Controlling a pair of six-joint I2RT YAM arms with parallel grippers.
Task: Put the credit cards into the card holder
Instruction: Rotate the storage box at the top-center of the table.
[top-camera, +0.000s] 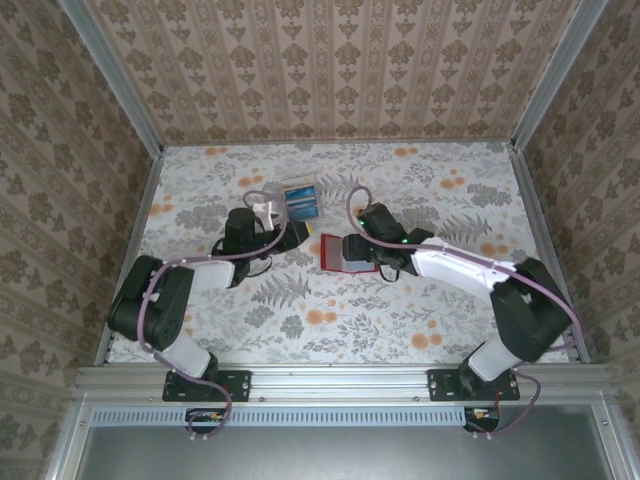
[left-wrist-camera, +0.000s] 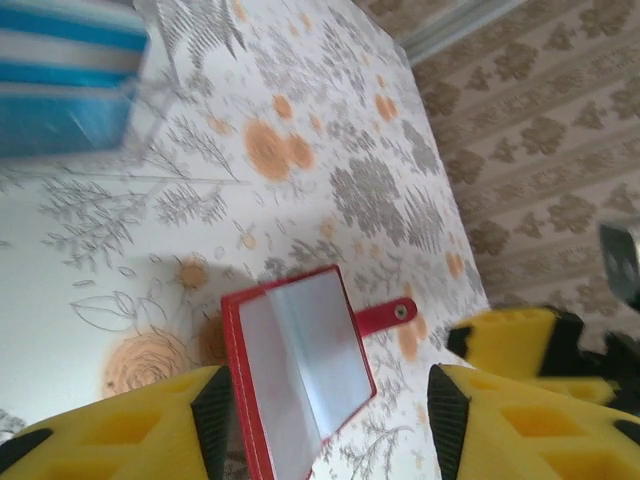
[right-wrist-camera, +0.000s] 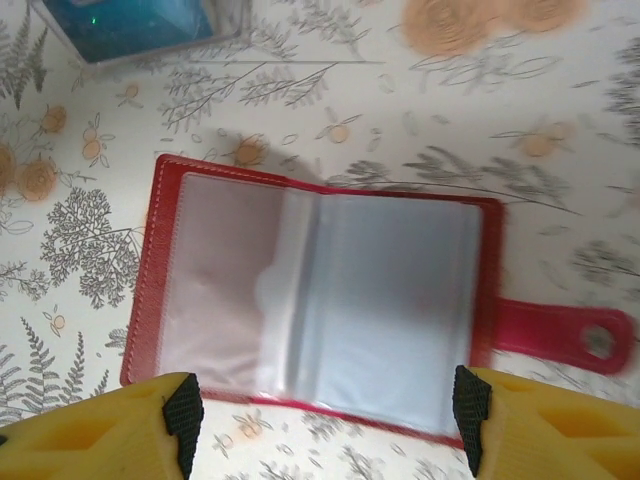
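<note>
The card holder (top-camera: 343, 252) lies open on the floral table, red-rimmed with clear sleeves and a red tab (right-wrist-camera: 570, 335). Its right sleeve looks blue-grey (right-wrist-camera: 395, 300); I cannot tell whether a credit card sits inside. My left gripper (top-camera: 305, 232) is at the holder's left edge. In the left wrist view the left gripper (left-wrist-camera: 325, 420) is open, and the holder (left-wrist-camera: 300, 370) reaches in between the yellow fingers, close to the left pad. My right gripper (right-wrist-camera: 327, 425) stands open over the holder's near edge. A clear box (top-camera: 298, 198) behind holds blue and white flat pieces, possibly credit cards.
The clear box (left-wrist-camera: 60, 80) stands just behind the left gripper and shows again as the box (right-wrist-camera: 140, 25) beyond the holder. Patterned walls close the table at back and sides. Open tabletop (top-camera: 330, 320) lies in front of the holder.
</note>
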